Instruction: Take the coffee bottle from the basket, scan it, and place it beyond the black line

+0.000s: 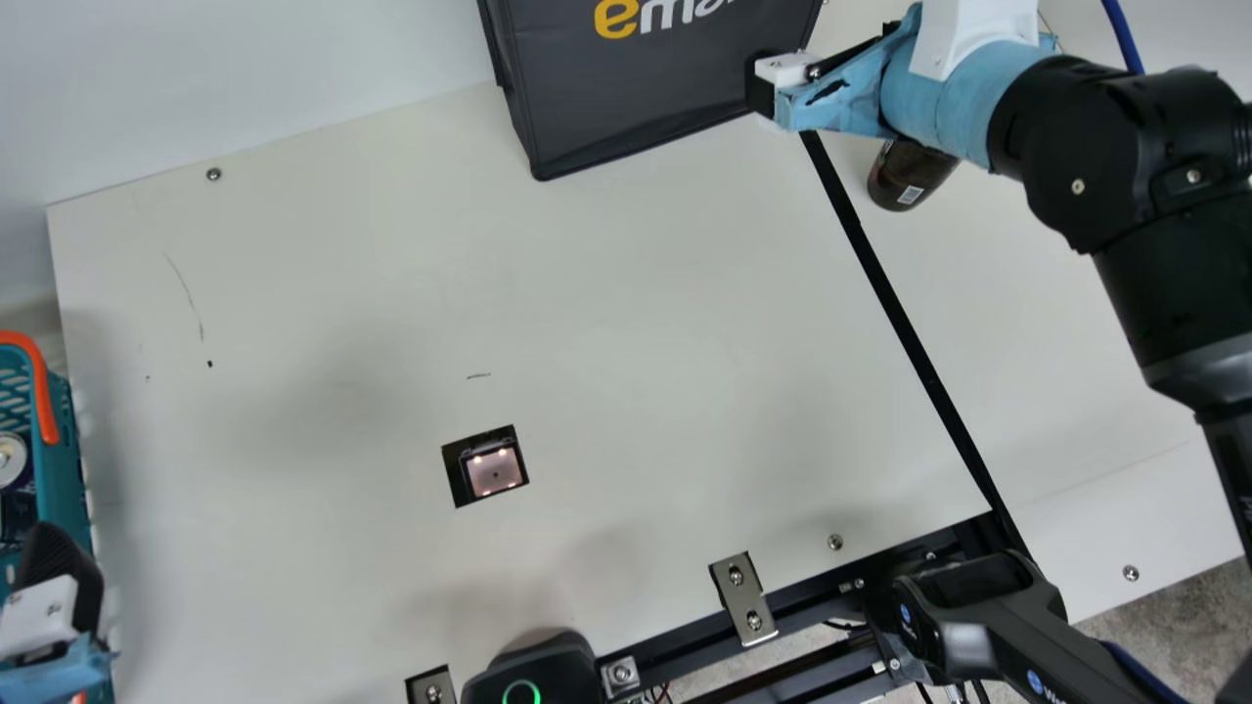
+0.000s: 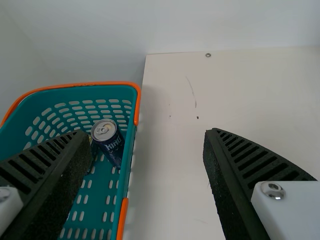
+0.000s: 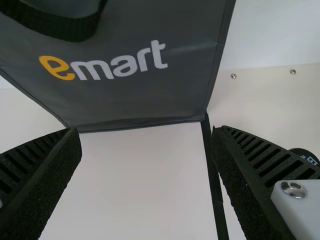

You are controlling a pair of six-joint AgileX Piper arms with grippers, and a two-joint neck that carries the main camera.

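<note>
Two pairs of jaws: both released, a wide gap between the tips of the left gripper (image 2: 145, 131) and of the right gripper (image 3: 145, 129); neither grasps anything.
Coffee bottle (image 1: 906, 181): on the table (image 1: 626, 323), beyond the black line (image 1: 910, 337) and well apart from it, partly under my right arm in the main view; a dark cap (image 3: 304, 154) beside my outer finger in the right wrist view suggests it stands upright.
Step in hand: by my judgement, clearing the right arm, the placing being done as things lie.
Right jaws: I keep them spread and lift straight up first, since the outer finger looks close to the cap in the right wrist view; a sideways sweep at this stage could topple the bottle back towards the line.
Grey bag (image 1: 655, 93): directly ahead of the right jaws, its strap (image 3: 55, 25) hanging where a tip could hook it; I back away from the cloth, then swing.
Scanner window (image 1: 494, 471): lit, set in the table; whether the code has registered I cannot tell, so I confirm the reading before parking.
Basket (image 2: 127, 165): one left finger over it, the other over bare table; a drink can (image 2: 111, 145) stands inside, outside this task, so I leave the left arm at rest.
</note>
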